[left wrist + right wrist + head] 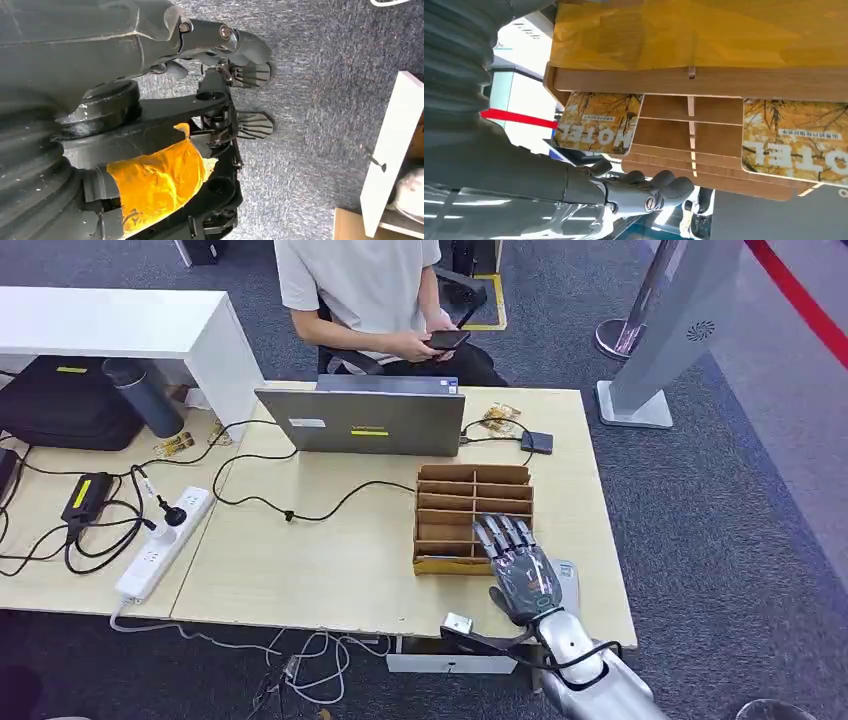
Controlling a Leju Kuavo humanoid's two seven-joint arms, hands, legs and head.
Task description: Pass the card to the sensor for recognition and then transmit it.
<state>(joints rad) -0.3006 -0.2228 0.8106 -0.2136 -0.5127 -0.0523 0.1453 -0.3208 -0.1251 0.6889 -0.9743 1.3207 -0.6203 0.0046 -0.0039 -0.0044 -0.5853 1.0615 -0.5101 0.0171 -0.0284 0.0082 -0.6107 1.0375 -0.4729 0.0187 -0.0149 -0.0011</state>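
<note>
A wooden card rack with several slots stands on the table's right half. In the right wrist view a yellow hotel card leans in one of its slots and a second card in another. My right hand hovers over the rack's near right corner, fingers stretched out and apart, holding nothing. Its fingers show just clear of the first card. A small black box, wired to the laptop, lies beyond the rack. The ribbed cover of my left hand shows; its fingers are visible too.
A grey laptop stands behind the rack, and a person holding a phone sits at the table's far side. A power strip and cables lie on the left. A flat grey object lies by the table's right edge, beside my hand.
</note>
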